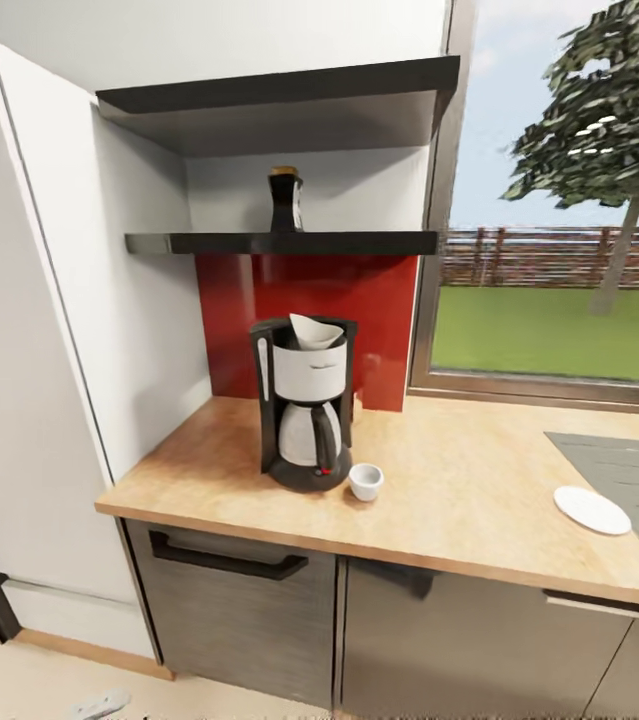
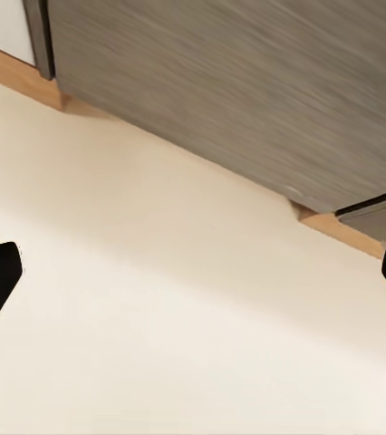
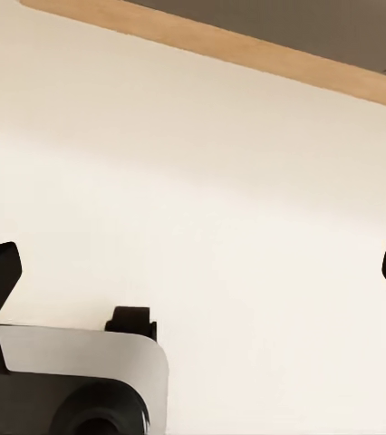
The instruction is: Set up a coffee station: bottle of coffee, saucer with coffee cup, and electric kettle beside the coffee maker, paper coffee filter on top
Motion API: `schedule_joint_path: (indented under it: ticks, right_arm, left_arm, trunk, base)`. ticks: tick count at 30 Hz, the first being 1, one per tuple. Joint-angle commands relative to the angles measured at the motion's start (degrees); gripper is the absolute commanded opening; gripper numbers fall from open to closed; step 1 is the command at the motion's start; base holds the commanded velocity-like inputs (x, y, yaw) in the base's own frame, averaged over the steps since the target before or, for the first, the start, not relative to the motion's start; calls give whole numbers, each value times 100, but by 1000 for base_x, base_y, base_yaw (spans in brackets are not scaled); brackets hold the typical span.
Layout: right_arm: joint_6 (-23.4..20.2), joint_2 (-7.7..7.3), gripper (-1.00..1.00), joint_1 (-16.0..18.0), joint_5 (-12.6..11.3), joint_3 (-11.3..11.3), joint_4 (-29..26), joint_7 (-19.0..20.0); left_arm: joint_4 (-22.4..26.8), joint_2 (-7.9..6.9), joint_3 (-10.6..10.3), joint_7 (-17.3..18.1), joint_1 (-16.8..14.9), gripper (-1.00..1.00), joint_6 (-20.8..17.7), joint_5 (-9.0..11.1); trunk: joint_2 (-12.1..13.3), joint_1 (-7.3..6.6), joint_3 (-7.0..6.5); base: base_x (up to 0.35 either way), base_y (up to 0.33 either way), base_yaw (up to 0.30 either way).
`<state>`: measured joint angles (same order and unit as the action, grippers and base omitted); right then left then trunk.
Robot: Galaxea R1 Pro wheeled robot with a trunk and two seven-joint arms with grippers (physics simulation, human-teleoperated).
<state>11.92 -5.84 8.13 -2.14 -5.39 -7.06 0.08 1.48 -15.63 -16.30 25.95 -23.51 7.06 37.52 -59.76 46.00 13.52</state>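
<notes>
The coffee maker (image 1: 304, 405) stands on the kitchen countertop (image 1: 459, 490) against the red backsplash, with the white paper coffee filter (image 1: 315, 331) sitting in its top. The small white coffee cup (image 1: 365, 481) rests on the counter just right of the machine's base. The saucer (image 1: 591, 509) lies flat farther right, beside the sink. The dark bottle of coffee (image 1: 285, 201) stands on the kitchen shelf (image 1: 279, 242) above the machine. My left gripper (image 2: 193, 281) hangs open over the pale floor near the cabinet fronts. My right gripper (image 3: 193, 276) is open too, above the floor. The electric kettle is out of view.
A grey steel sink (image 1: 629, 480) is inset at the counter's right. A tall white cabinet (image 1: 49, 350) walls off the left end. A second shelf (image 1: 279, 95) sits higher. A window (image 1: 559, 200) is at the right. Part of my base (image 3: 75, 385) is under the right gripper.
</notes>
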Motion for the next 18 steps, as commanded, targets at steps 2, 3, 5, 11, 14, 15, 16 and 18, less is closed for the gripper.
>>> schedule_joint_path:
  ticks: [2, 3, 5, 11, 14, 15, 16, 18]
  right_arm:
    - [20, -4, 100, 5, -23, -41, 8, 1]
    - [20, -4, 100, 5, -23, -39, 9, 1]
    - [21, -5, 100, 5, -23, -36, 10, 0]
    - [21, -3, 100, 5, -19, -37, 11, 0]
    - [21, 2, 100, 5, -21, -42, 11, 0]
    - [21, 4, 100, 5, -22, -44, 11, 0]
    - [21, 8, 100, 5, -22, -43, 10, 0]
    - [21, 11, 100, 5, -23, -43, 7, 1]
  left_arm:
    - [-5, -1, -49, 15, -4, 100, 24, 36]
    - [-5, -1, -49, 15, -4, 100, 24, 36]
    - [-5, -1, -49, 15, -4, 100, 24, 36]
    - [-6, -1, -49, 15, -3, 100, 24, 36]
    - [-4, 2, -49, 15, -3, 100, 24, 36]
    - [-4, 3, -49, 15, -3, 100, 24, 36]
    - [-2, 8, -49, 15, -4, 100, 24, 36]
    - [3, 13, -49, 24, -3, 100, 27, 36]
  trunk:
    - [-6, -1, 8]
    - [-6, -1, 8]
    - [-6, -1, 8]
    - [-6, -1, 8]
    - [-6, -1, 8]
    - [-6, -1, 8]
    - [-6, -1, 8]
    - [-6, -1, 8]
  base:
    - [-121, 282, -15]
    - [-113, 288, -11]
    - [-94, 293, -7]
    - [-24, 199, -2]
    - [-2, 51, 0]
    - [-1, 32, 0]
    - [-1, 16, 0]
    - [0, 8, 0]
